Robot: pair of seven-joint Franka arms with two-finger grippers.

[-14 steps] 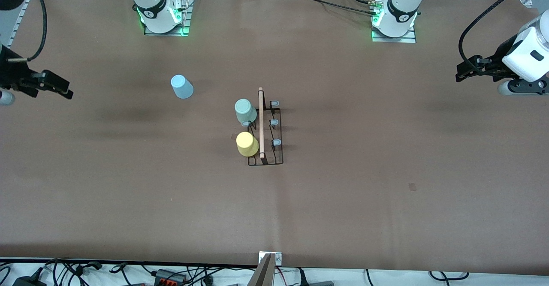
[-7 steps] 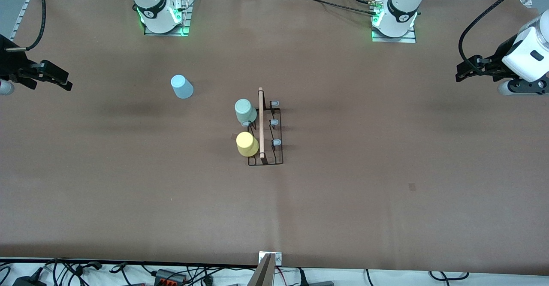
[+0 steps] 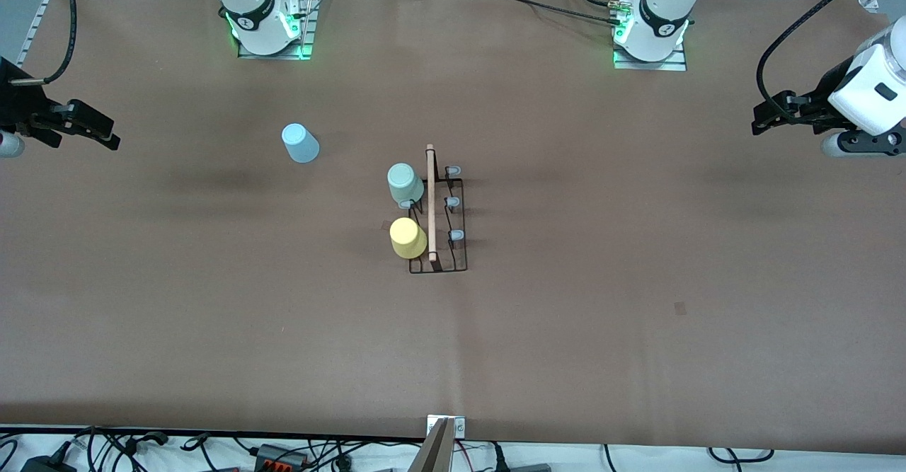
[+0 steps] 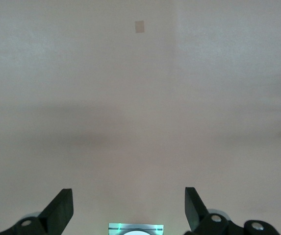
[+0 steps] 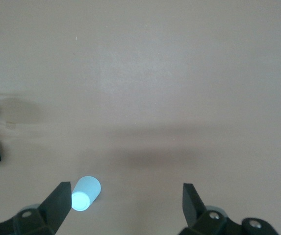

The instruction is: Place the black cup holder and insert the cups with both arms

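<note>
Both arms wait raised over the table's ends, left gripper (image 3: 763, 119) and right gripper (image 3: 106, 137) seemingly spread empty.

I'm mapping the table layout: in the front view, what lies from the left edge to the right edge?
right gripper → light blue cup → black cup holder carrying the green cup and yellow cup → left gripper

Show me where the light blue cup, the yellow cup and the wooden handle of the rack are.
light blue cup (image 3: 301, 144), front view, on its side wall.
yellow cup (image 3: 408, 238), front view, on its upturned base.
wooden handle (image 3: 430, 203), front view, midway along the rod of the black cup holder (image 3: 460, 268).
</note>
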